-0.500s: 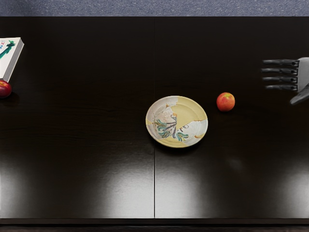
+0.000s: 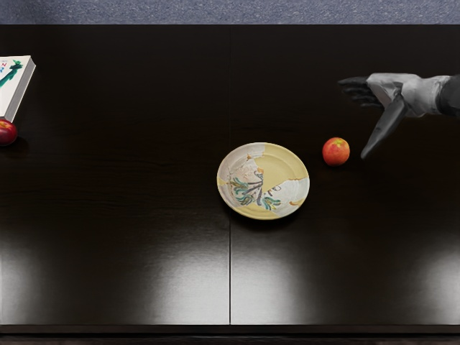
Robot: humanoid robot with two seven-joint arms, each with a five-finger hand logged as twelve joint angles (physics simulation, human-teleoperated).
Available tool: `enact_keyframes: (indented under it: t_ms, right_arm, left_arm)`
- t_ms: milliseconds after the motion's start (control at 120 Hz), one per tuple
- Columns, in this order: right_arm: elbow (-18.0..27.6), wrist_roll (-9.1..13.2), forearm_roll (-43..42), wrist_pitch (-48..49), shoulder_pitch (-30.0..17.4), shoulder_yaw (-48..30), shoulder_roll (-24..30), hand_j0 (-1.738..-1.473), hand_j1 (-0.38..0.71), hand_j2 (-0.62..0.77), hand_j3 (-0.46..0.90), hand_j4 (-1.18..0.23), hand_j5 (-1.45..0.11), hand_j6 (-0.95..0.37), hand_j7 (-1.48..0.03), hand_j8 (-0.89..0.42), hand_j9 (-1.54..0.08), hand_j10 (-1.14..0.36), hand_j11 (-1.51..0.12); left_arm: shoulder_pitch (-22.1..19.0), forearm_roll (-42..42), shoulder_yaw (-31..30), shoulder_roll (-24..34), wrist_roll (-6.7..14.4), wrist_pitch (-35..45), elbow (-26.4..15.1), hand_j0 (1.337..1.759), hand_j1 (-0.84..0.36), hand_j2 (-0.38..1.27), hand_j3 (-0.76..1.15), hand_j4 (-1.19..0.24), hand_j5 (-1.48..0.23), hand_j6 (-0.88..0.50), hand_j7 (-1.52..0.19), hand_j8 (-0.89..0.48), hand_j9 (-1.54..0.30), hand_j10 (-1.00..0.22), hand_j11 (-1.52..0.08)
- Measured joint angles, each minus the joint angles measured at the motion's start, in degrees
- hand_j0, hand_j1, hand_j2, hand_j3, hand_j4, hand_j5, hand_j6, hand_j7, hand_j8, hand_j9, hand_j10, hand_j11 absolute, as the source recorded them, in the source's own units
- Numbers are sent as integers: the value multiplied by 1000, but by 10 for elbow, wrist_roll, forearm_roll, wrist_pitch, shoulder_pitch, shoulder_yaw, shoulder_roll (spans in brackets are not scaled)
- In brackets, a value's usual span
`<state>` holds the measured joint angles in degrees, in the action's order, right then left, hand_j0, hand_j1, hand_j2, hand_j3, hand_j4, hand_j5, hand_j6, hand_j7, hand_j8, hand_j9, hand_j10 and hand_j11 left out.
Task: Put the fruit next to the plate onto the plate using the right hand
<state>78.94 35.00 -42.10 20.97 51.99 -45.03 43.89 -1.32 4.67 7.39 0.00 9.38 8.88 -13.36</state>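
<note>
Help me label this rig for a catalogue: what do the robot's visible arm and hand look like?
Only the right hand shows: a pale grey, glossy shell over the palm, slim black fingers, and a darker grey wrist section at the picture's edge. No cables or markings are visible.

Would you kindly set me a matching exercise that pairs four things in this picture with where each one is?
Things:
1. plate
2. book
3. right robot hand
4. apple nearest the plate

Places:
A. at the picture's left edge
B. just right of the plate, not touching it
C. middle of the table
D. upper right, open, holding nothing

Pairs: 1-C, 2-A, 3-D, 4-B
</note>
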Motion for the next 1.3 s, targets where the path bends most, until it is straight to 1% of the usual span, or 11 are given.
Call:
enact_keyframes:
  t_ms: [58,142,217,300,467,575,733,842,917,1083,1300]
  right_arm:
    - [8,0,-53,-34,15,26,-16,-1658,-317,-4,0,-29,-36,-29,-36,-29,-36,-29,-36]
    - [12,0,-105,-83,32,72,-42,-1658,-316,-4,0,-30,-37,-31,-37,-30,-37,-30,-37]
    - [5,0,-135,-108,38,101,-76,-1658,-314,-5,0,-32,-39,-33,-39,-32,-39,-31,-39]
    - [-6,0,-168,-165,40,147,-101,-1658,-308,-6,0,-38,-46,-39,-46,-38,-46,-37,-46]
    - [-11,0,-192,-245,45,206,-105,-1658,-292,-8,0,-52,-64,-53,-63,-52,-64,-51,-64]
    - [-14,0,-202,-279,47,225,-105,-1658,-289,-8,0,-54,-67,-56,-66,-55,-67,-53,-66]
    - [-50,0,-206,-296,42,236,-138,-1658,-276,-10,0,-65,-81,-67,-81,-66,-81,-65,-81]
    - [-73,0,-207,-301,35,237,-152,-1658,-226,-19,0,-106,-135,-108,-134,-107,-135,-106,-135]
    - [-79,0,-207,-302,28,238,-157,-1658,-165,-29,0,-158,-202,-160,-201,-159,-202,-157,-202]
    - [-84,0,-208,-331,21,258,-160,-1658,-41,-49,0,-261,-336,-263,-336,-262,-336,-261,-336]
    - [-85,0,-207,-340,18,265,-161,-1658,116,-75,0,-392,-506,-393,-506,-392,-506,-391,-506]
  left_arm:
    - [0,0,0,0,0,0,0,1658,341,2,0,-7,-9,-7,-9,-7,-9,-7,-9]
    - [0,0,0,0,0,0,0,1658,341,2,0,-7,-9,-7,-9,-7,-9,-7,-9]
    - [0,0,0,0,0,0,0,1658,341,2,0,-7,-9,-7,-9,-7,-9,-7,-9]
    - [0,0,0,0,0,0,0,1658,341,1,0,-7,-9,-7,-9,-7,-9,-7,-9]
    - [0,0,0,0,0,0,0,1658,341,1,0,-7,-9,-7,-9,-7,-9,-7,-9]
    - [0,0,0,0,0,0,0,1658,341,1,0,-7,-9,-7,-9,-7,-9,-7,-9]
    - [1,0,0,0,0,0,0,1658,341,1,0,-7,-9,-7,-9,-7,-9,-7,-9]
    - [0,0,0,0,0,0,0,1658,341,1,0,-7,-9,-7,-9,-7,-9,-7,-9]
    - [0,0,0,0,0,0,0,1658,341,1,0,-7,-9,-7,-9,-7,-9,-7,-9]
    - [1,0,0,0,0,0,0,1658,341,1,0,-7,-9,-7,-9,-7,-9,-7,-9]
    - [0,0,0,0,0,0,0,1658,341,1,0,-7,-9,-7,-9,-7,-9,-7,-9]
